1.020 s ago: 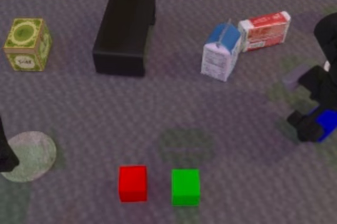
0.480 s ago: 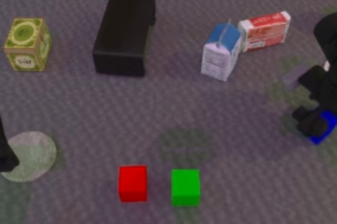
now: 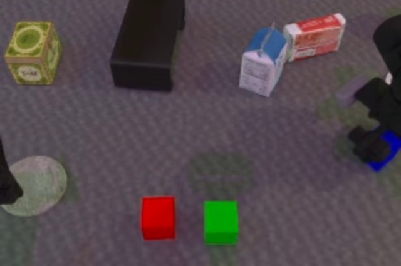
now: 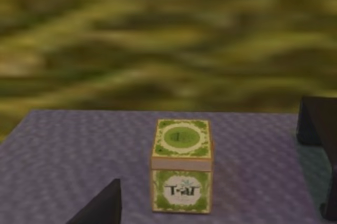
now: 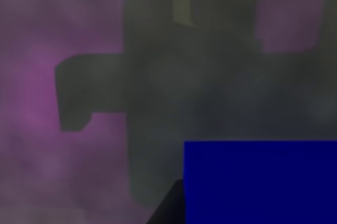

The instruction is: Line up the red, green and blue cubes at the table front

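Note:
The red cube and the green cube rest side by side near the table front, a small gap between them. The blue cube sits far right, mostly covered by my right gripper, which is low over it and shut on it. In the right wrist view the blue cube fills the lower corner, with one dark finger pressed against its side. My left gripper is parked at the table's left edge, open and holding nothing.
A yellow-green patterned box stands back left, a black box beside it. A blue-topped white carton and a red-and-white carton stand back right. A pale round disc lies near the left arm.
My right gripper shifted slightly right and came down over the blue cube, covering more of it. In the last half second it hardly moved. The left arm stayed still.

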Available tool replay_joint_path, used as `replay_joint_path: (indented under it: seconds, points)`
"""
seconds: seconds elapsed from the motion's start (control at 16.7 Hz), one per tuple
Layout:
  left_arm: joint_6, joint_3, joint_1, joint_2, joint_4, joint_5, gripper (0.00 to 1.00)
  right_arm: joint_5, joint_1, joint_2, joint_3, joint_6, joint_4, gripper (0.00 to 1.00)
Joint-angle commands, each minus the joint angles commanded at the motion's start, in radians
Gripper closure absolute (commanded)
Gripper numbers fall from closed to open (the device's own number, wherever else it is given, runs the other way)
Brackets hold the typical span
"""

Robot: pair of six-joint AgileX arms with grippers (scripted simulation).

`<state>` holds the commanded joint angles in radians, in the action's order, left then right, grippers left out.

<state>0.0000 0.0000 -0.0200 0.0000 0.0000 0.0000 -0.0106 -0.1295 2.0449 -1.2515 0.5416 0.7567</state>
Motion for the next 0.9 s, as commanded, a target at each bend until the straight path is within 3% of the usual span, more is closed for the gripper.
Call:
replay_joint_path:
  seconds: [0.54,0.9]
  points:
    - [0.000,0.000,0.000,0.000,0.000,0.000,0.00,-0.001,-0.008,-0.105,-0.139,0.003,0.247,1.00]
    - [0.000,0.000,0.000,0.000,0.000,0.000,0.00,-0.001,-0.013,-0.108,-0.141,-0.010,0.251,1.00]
